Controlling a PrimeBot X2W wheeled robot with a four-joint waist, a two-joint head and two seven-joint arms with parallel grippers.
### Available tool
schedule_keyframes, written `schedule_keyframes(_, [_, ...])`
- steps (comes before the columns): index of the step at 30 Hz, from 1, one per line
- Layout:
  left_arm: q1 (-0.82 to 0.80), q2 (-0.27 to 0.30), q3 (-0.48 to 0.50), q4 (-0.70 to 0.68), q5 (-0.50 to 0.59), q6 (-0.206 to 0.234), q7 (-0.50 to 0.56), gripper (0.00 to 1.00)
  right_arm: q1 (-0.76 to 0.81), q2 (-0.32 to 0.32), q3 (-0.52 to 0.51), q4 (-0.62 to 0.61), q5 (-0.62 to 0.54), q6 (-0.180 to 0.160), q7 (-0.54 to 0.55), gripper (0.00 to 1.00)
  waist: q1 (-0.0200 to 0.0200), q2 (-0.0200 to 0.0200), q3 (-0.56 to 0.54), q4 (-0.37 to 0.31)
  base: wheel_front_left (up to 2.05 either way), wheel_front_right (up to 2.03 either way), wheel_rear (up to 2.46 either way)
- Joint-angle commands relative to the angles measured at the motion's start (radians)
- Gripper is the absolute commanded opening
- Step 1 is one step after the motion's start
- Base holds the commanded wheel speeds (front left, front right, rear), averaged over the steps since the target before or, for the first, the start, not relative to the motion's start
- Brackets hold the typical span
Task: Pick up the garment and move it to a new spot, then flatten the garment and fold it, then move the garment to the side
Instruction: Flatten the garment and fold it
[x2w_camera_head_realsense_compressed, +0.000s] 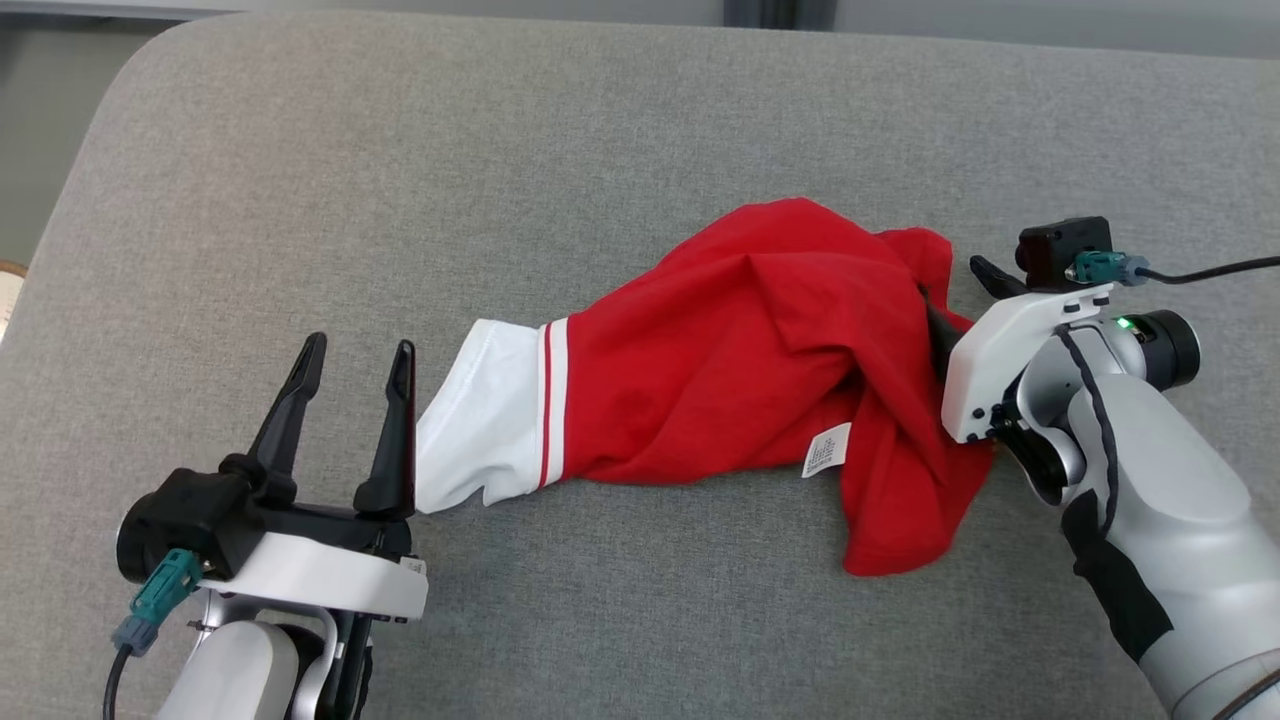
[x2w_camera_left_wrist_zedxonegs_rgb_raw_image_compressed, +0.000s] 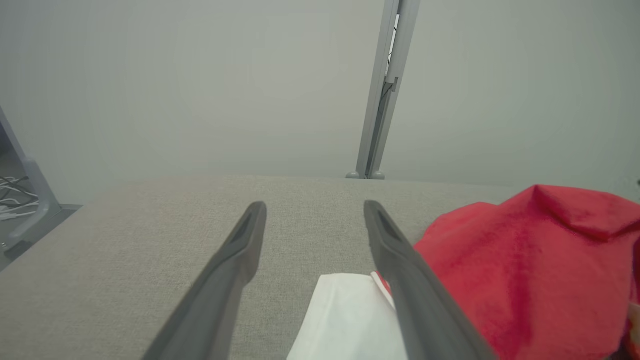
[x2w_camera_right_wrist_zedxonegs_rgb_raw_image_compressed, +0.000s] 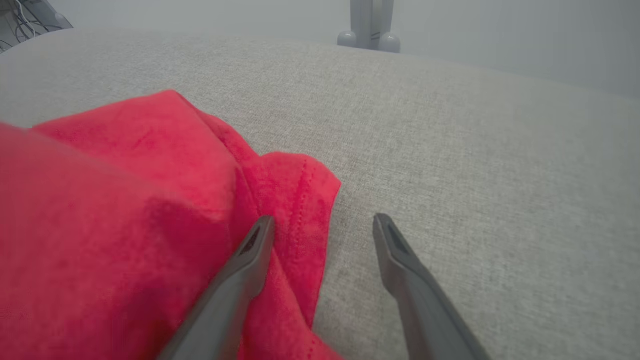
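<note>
**Both grippers spread wide and empty, one at each end of the garment.**

The left gripper (x2w_camera_head_realsense_compressed: 357, 352) (x2w_camera_left_wrist_zedxonegs_rgb_raw_image_compressed: 315, 207) has its jaws apart over the bare cushion (x2w_camera_head_realsense_compressed: 600, 150). The white sleeve (x2w_camera_head_realsense_compressed: 480, 415) (x2w_camera_left_wrist_zedxonegs_rgb_raw_image_compressed: 345, 320) lies under its right finger and reaches into the gap. The right gripper (x2w_camera_head_realsense_compressed: 958, 290) (x2w_camera_right_wrist_zedxonegs_rgb_raw_image_compressed: 324, 221) gapes too, its left finger over the red hem and its right finger over bare cushion. The garment (x2w_camera_head_realsense_compressed: 740, 350) (x2w_camera_left_wrist_zedxonegs_rgb_raw_image_compressed: 525, 260) (x2w_camera_right_wrist_zedxonegs_rgb_raw_image_compressed: 125, 210) lies crumpled between the two grippers, with a white label (x2w_camera_head_realsense_compressed: 827, 450) on its near edge.
</note>
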Motion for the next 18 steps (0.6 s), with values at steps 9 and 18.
schedule_keyframes(9, [-0.043,-0.011,0.007,0.041,-0.012,-0.021,-0.027,1.0,-0.093,-0.01,0.04,0.099,0.061,0.0,-0.128,0.0,0.0,0.0,0.034,0.022,0.0,0.0,0.0])
schedule_keyframes(18, [-0.038,-0.01,0.019,0.051,-0.008,-0.018,-0.036,1.0,-0.201,-0.056,0.052,0.063,0.046,0.0,-0.278,0.0,0.0,0.0,0.005,-0.025,0.0,0.0,0.0])
